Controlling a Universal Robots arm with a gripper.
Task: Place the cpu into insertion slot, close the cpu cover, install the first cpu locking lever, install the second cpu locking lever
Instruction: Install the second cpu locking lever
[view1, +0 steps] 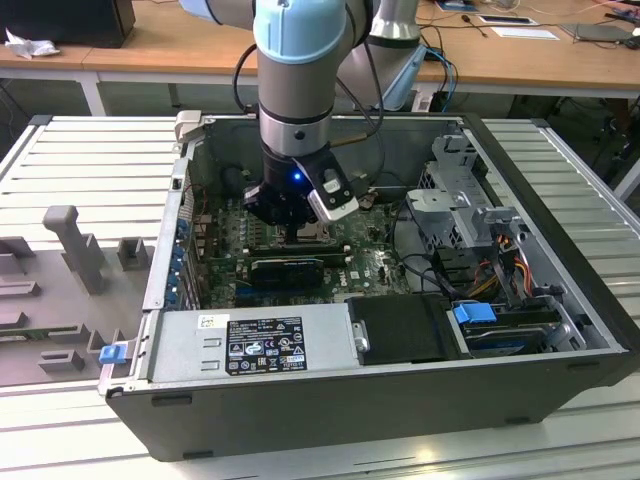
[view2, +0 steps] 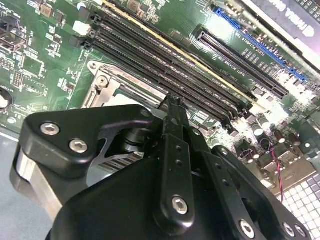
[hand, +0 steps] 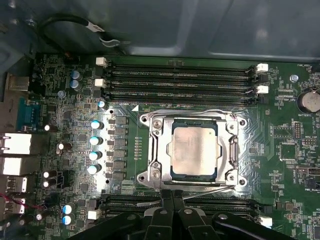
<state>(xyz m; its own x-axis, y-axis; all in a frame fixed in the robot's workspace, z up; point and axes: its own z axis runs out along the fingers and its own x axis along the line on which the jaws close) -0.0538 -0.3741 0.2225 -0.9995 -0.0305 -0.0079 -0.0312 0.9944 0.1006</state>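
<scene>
The cpu is lying in the insertion slot, framed by the closed cpu cover (silver). The gripper is hovering at the cover's edge, fingers pressed together and gripping nothing.

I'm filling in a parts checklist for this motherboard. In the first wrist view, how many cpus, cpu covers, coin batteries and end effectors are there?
cpu: 1
cpu cover: 1
coin battery: 1
end effector: 1
Total: 4
</scene>
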